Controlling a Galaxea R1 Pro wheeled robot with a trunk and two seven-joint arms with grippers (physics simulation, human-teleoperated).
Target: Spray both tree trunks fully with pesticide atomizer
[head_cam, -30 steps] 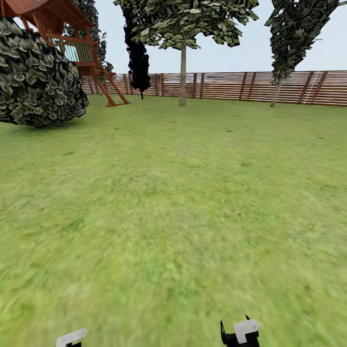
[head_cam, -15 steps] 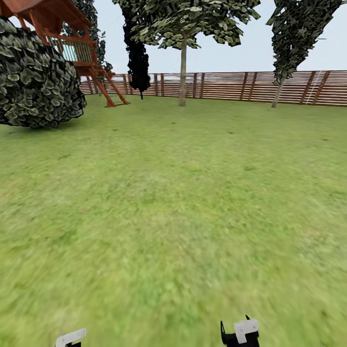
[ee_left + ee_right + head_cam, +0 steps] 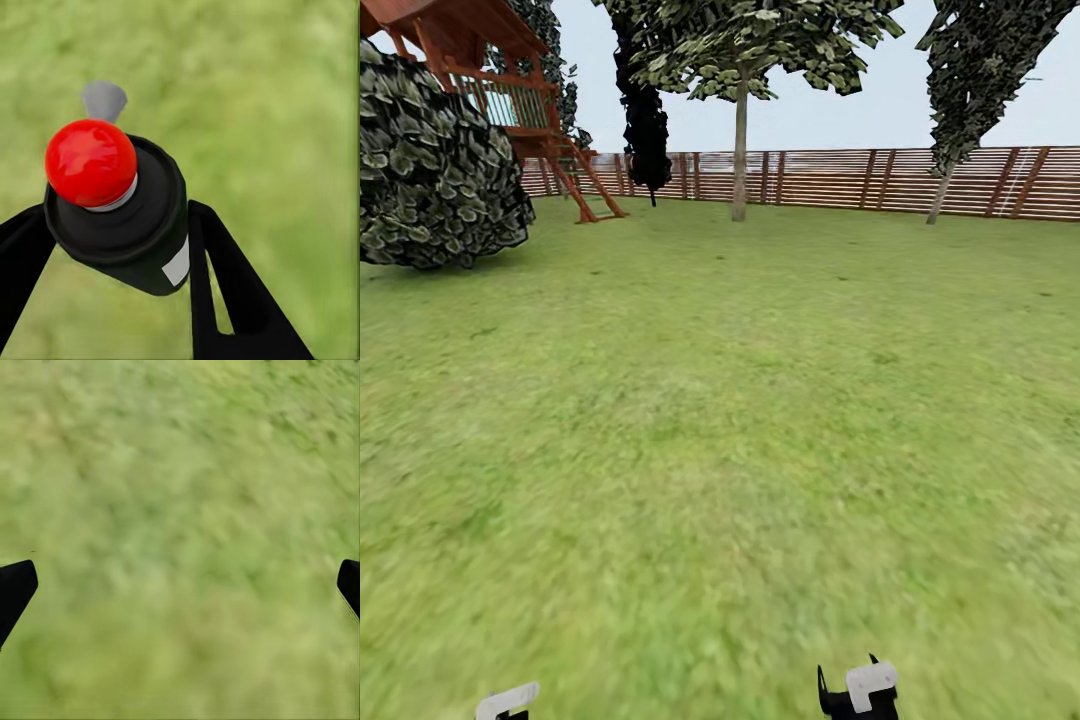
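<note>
Driving across the lawn (image 3: 720, 420) toward the tree (image 3: 739, 150), I keep the left pincer (image 3: 120, 247) clamped on the atomizer (image 3: 112, 202); right pincer (image 3: 180, 585) gapes empty.

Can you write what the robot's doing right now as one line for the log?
left gripper: shut on atomizer | right gripper: open, over lawn | trees ahead by fence

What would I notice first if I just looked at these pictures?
Probably the bright red ball top of the black pesticide atomizer, held between the left end effector's fingers above the grass. Next, the tall tree with a bare trunk standing by the brown fence, and the big leafy bush beside a wooden playhouse.
</note>
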